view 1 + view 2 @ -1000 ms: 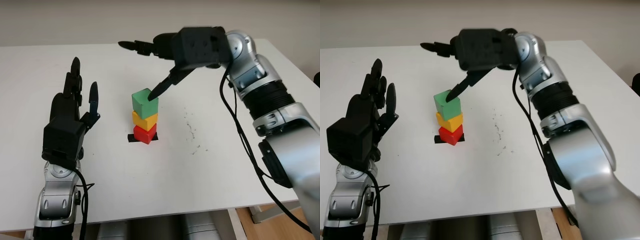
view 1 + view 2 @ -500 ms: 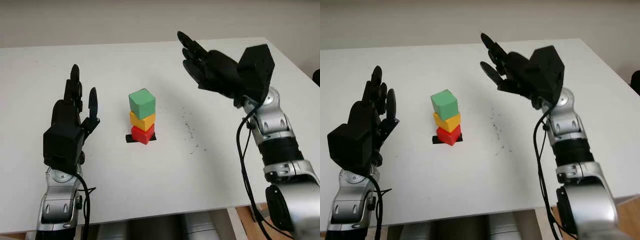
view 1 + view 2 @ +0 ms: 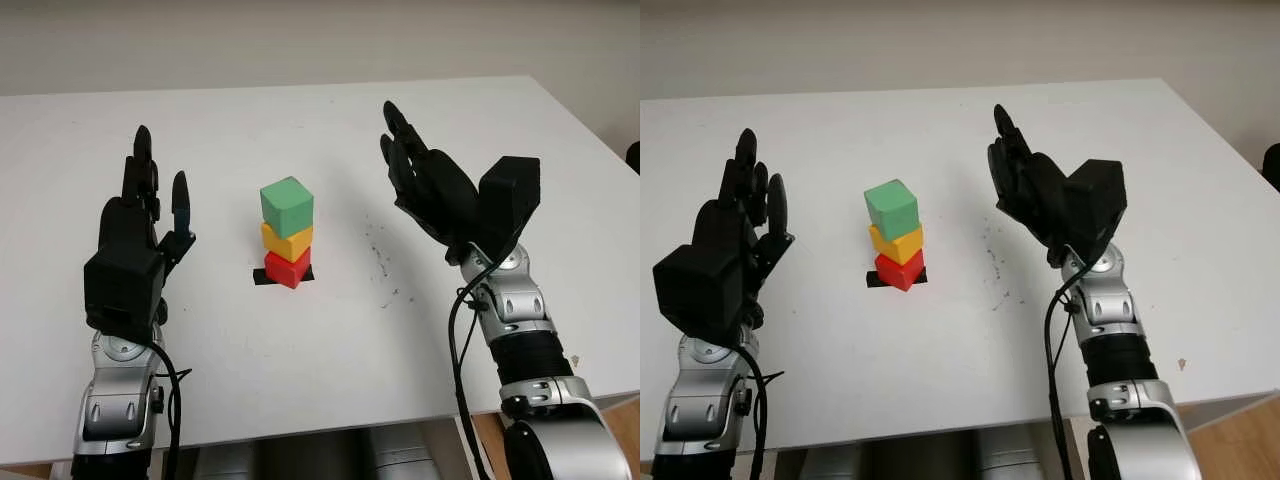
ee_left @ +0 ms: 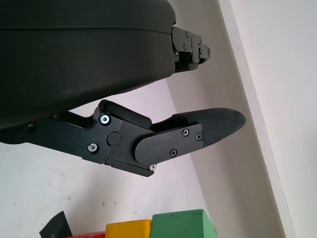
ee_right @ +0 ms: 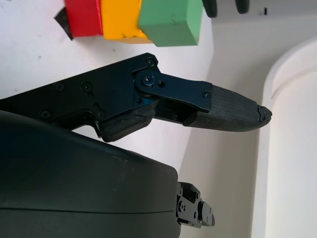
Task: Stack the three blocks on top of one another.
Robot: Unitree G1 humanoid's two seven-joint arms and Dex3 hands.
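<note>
A finished-looking tower stands between the robot's two raised hands: the green block (image 3: 287, 204) sits on the yellow block (image 3: 288, 241), which sits on the red block (image 3: 287, 268), so nothing appears left to stack. The left hand (image 3: 135, 240) and right hand (image 3: 440, 195) are open, holding nothing, apart from the stack. A black marker (image 3: 262, 277) lies mostly hidden beneath the red block, and the green block sits slightly twisted.

Green block (image 3: 287, 203) atop yellow block (image 3: 288, 241) atop red block (image 3: 287, 268).
</note>
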